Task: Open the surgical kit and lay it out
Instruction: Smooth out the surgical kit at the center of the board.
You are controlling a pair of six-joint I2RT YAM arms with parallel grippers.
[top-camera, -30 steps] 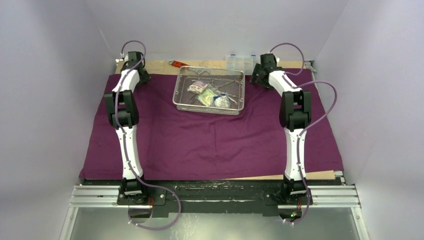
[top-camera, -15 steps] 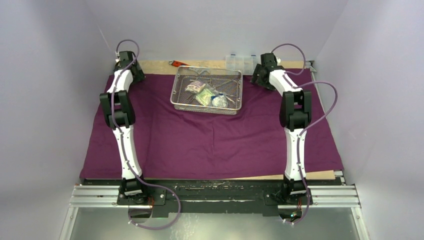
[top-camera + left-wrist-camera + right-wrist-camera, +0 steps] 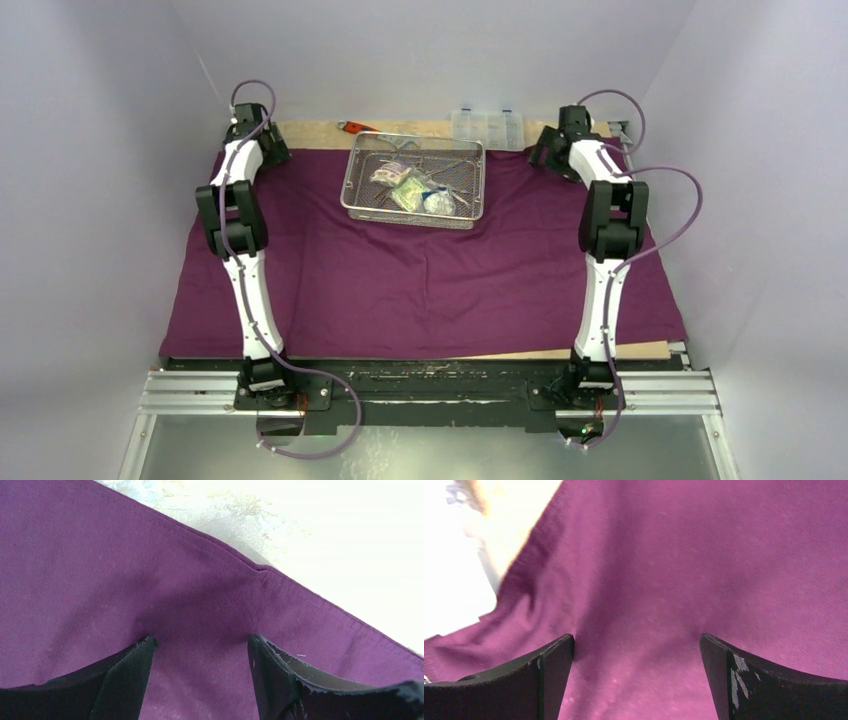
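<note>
Broadly, the opening half looks done. The dark-purple cloth lies unfolded over most of the desk, reaching from under both sets of fingers back toward the arm bases, with only shallow wrinkles. The left fingers are spread apart, their tips resting on the cloth just short of its hemmed far edge, and nothing is pinched between them. The right fingers are spread wider still. They are moving just above the cloth near its other far corner, where the fabric bunches a little toward the bare desk beyond, and they too hold nothing.

The wire-mesh tray sits uncovered on the cloth between the two sets of fingers, apart from both. Inside it the clear packets are heaped together. Thin steel instruments lie with them, but the overhead view is too small to tell tweezers from forceps.

So the laying-out appears not yet begun, since every item is in the tray and none is set on the cloth. What is left, by my reading, is to lift each piece out and space them over the open cloth nearer the arms.
</note>
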